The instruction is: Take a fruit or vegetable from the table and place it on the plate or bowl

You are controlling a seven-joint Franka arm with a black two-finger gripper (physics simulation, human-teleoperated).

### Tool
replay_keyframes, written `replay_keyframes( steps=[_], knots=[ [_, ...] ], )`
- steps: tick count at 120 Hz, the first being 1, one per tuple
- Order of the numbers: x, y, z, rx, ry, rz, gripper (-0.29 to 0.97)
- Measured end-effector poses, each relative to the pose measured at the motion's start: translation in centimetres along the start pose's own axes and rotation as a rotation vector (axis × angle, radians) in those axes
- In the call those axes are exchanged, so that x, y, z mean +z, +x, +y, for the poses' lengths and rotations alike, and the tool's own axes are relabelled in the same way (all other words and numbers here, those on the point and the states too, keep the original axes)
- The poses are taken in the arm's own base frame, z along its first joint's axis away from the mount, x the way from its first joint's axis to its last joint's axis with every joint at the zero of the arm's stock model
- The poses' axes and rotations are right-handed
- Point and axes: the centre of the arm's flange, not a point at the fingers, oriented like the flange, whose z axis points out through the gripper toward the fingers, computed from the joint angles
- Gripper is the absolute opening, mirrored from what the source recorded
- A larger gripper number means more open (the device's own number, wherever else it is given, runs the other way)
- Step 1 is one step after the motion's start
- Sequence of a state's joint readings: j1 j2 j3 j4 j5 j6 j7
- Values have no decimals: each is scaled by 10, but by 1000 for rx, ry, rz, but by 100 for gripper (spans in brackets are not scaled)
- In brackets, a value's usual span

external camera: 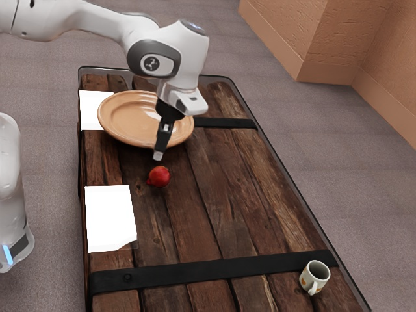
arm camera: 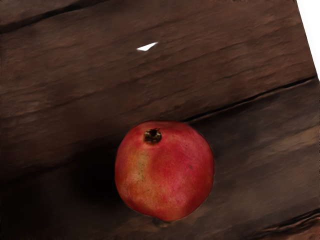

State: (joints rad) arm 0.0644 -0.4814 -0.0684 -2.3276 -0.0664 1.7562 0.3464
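A red pomegranate lies on the dark wooden table, just in front of a tan plate that sits toward the table's far end. My gripper hangs straight down a little above the pomegranate and slightly toward the plate, over the plate's near rim. It holds nothing. In the wrist view the pomegranate lies directly beneath my hand on the planks, its dark crown turned up.
One patch of glaring white light lies at the table's edge on the exterior view's left, and another falls beside the plate. A small white mug stands at the near right corner. Black straps cross the table.
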Motion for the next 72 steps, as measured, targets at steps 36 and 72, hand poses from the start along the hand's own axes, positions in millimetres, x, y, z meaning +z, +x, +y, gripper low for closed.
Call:
replay_keyframes(
  steps=[36, 72],
  knots=[
    [35, 4, 13, -71, -26, 3, 67],
    [63, 21, 6, -131, -35, 27, 67]
  ],
)
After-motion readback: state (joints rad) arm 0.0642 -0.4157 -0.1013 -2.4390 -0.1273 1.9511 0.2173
